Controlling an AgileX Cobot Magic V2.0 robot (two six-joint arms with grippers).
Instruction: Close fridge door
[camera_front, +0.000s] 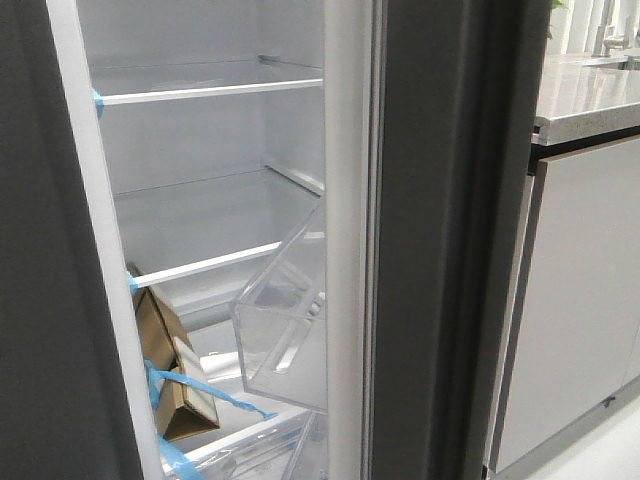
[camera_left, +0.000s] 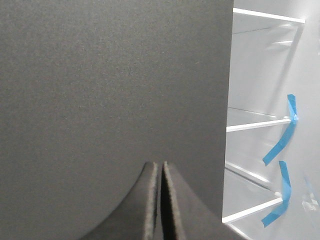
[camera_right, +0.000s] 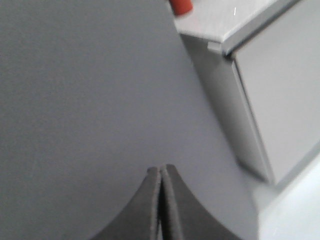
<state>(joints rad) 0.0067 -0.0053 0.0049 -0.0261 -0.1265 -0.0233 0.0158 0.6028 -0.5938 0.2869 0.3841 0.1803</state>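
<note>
Matte dark grey panel: this is the fridge door (camera_front: 450, 230), standing open at the right of the front view and seen nearly edge-on.
Door inner side: the white lining and edge seal face the compartment, and a clear plastic bin (camera_front: 285, 330) hangs on the lining.
Door long axis: vertical; the door stands upright from the top of the view to the bottom.
Compartment: white glass shelves (camera_front: 210, 92), a cardboard box (camera_front: 175, 370) and blue tape strips (camera_front: 200, 390) are exposed, so the closing is not yet done.
Right claw (camera_right: 161, 175): my fingers are pressed together and hold nothing. They point at the door's outer face (camera_right: 90, 90); I cannot tell whether they touch it.
Left claw (camera_left: 161, 172): also pressed together and empty. It faces the matching dark grey door (camera_left: 100, 75), with the open compartment beside it.
Nearer arm: the right, by my judgement; its view is filled by the task door's outer face.
Bearing for the move: the door lies ahead of my right claw. A flat push on that face toward the compartment should swing it shut.
Risk: the handleless face offers no catch, so the claw may slide.
Surroundings: a pale grey cabinet door (camera_front: 590, 300) under a stone countertop (camera_front: 590, 100) stands to the right.
</note>
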